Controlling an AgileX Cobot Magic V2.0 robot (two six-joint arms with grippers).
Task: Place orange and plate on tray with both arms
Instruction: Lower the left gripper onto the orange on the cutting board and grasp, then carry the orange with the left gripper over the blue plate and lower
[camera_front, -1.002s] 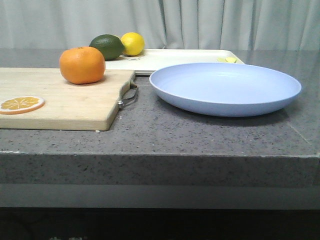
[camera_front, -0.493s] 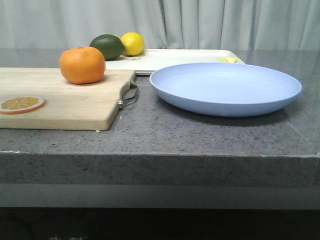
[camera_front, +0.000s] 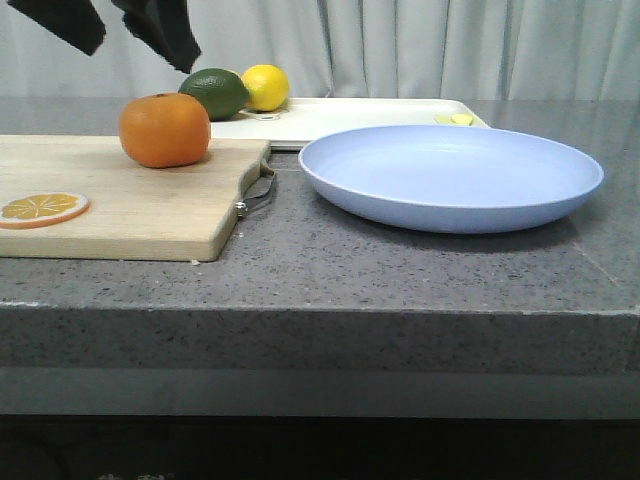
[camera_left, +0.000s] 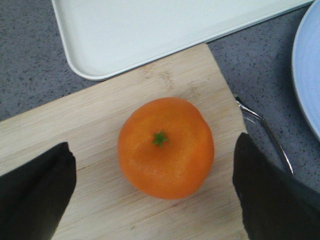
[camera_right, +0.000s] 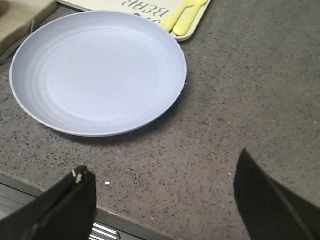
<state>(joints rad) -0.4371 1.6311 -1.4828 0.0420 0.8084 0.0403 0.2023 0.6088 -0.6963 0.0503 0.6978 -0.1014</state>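
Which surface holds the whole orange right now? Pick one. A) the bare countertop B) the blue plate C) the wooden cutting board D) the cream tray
C: the orange sits on the wooden cutting board, below the open fingers of the left pincer; the tray lies beyond it.

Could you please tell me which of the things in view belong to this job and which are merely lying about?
Part of the job:
orange
plate
tray
left hand, open above the orange
right hand, open near the plate

Lying about:
cutting board
orange slice
lemon
green fruit
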